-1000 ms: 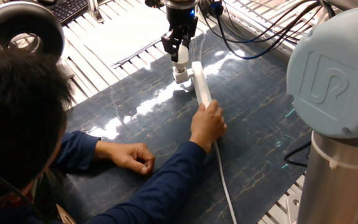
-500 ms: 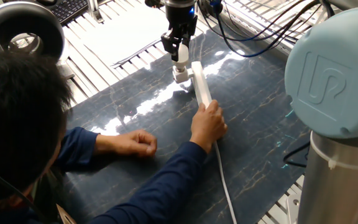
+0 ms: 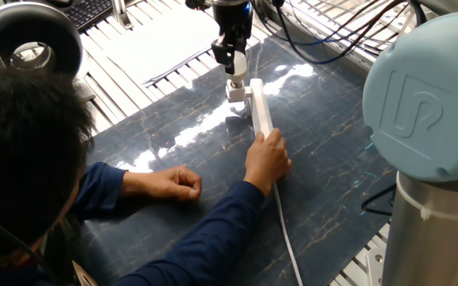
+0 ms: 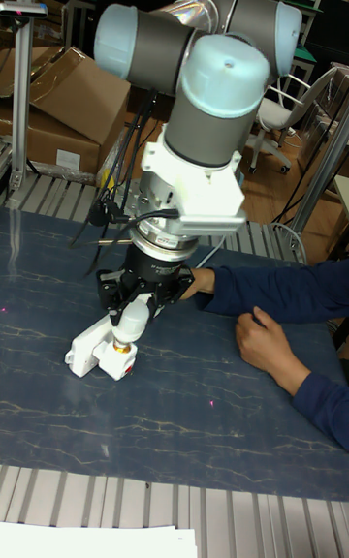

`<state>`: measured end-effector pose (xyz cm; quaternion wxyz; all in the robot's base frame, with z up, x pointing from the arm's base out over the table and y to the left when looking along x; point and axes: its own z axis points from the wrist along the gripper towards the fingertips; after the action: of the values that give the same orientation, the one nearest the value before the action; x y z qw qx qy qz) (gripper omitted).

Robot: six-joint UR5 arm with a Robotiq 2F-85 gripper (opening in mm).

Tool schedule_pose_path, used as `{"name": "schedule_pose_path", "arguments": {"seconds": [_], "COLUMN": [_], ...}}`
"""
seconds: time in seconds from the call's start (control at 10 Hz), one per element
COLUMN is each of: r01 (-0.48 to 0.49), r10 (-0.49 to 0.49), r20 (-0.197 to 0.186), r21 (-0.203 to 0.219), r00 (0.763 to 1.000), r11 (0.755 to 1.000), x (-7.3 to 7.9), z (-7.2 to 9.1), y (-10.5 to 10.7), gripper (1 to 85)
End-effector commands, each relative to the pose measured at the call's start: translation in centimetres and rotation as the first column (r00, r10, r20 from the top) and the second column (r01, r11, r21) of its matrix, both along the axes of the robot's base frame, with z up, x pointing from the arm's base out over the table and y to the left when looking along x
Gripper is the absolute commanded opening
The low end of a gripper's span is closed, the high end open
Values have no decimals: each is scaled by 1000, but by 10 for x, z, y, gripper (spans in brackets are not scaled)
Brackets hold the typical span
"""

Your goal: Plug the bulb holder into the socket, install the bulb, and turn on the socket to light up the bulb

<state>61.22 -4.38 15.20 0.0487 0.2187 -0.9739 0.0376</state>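
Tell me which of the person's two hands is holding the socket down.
The hand nearer the tool: it presses on the cord end of the socket. The other hand rests as a fist on the table, touching nothing.

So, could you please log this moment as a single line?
claw: shut on bulb | bulb: base at bulb holder | bulb holder: in socket | person's hand: steadying socket | bulb unlit

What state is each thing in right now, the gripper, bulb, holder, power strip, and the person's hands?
gripper: shut on the bulb.
bulb: unlit, base down in the holder's opening.
bulb holder: plugged into the strip's end.
socket: on its side on table, steadied by a hand.
steadying hand: resting on the strip.
other hand: fisted on table.
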Motion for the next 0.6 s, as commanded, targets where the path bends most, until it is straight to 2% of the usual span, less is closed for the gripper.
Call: {"name": "schedule_pose_path", "arguments": {"seconds": [0.0, 0.5], "r01": [-109, -188], "r10": [109, 192], "r20": [25, 46], "r21": [-28, -72], "r00": [994, 980], "r11": [994, 980], "x": [12, 13], "z": [7, 24], "y": [0, -9], "gripper": [10, 10]}}
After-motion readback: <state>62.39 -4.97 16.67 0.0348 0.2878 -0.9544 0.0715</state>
